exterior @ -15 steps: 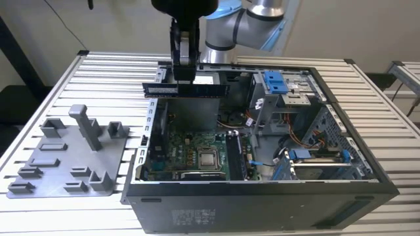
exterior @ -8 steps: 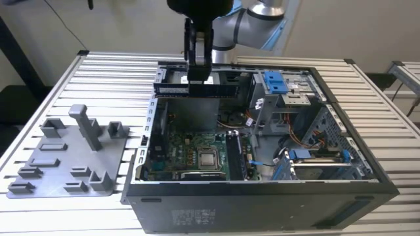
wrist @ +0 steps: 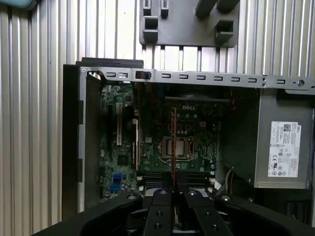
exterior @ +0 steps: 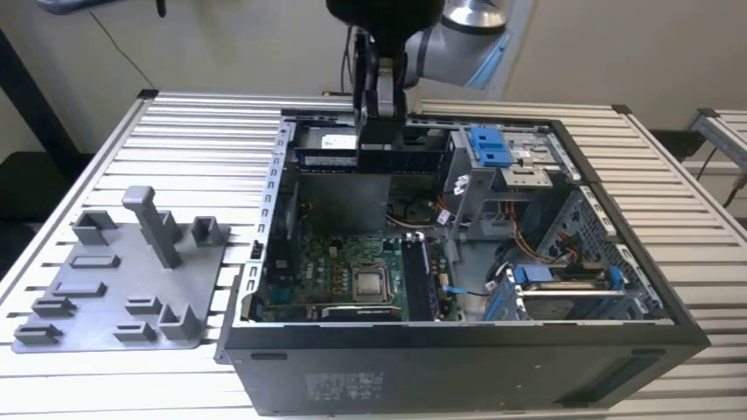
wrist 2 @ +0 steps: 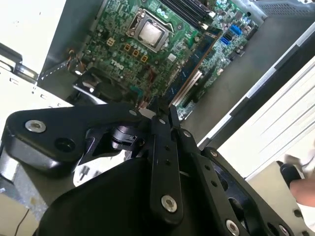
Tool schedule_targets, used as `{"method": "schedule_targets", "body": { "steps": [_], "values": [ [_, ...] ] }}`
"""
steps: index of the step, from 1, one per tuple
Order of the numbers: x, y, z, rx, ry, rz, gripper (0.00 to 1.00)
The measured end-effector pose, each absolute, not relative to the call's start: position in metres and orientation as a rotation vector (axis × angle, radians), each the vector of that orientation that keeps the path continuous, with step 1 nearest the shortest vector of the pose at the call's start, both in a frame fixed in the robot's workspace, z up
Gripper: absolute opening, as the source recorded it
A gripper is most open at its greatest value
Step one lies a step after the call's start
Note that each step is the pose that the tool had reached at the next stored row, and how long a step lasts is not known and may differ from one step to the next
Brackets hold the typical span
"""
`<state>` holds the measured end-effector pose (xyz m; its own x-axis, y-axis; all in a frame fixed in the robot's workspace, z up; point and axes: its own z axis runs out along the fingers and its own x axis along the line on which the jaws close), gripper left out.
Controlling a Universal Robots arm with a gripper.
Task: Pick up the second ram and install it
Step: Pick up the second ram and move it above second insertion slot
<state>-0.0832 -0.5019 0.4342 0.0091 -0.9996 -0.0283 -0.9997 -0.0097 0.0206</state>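
Note:
My gripper hangs above the rear of the open computer case, shut on the second ram. The ram is a long dark stick held level, jutting out on both sides of the fingers. In the first wrist view it shows edge-on as a thin strip, in the second as a broad dark-blue one, running out from the closed fingertips over the green motherboard. The memory slots lie beside the processor socket, below and nearer the front than the gripper.
A gray holder plate with upright blocks lies on the slatted table at the exterior view's left. Inside the case are a power supply, at the back left in the exterior view, and blue drive brackets and cables at the right.

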Motion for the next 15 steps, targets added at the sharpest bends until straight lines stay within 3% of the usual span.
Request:
{"method": "schedule_targets", "body": {
  "steps": [15],
  "values": [
    [-0.051,-0.502,0.434,-2.228,2.207,0.055,0.14]
  ]
}}
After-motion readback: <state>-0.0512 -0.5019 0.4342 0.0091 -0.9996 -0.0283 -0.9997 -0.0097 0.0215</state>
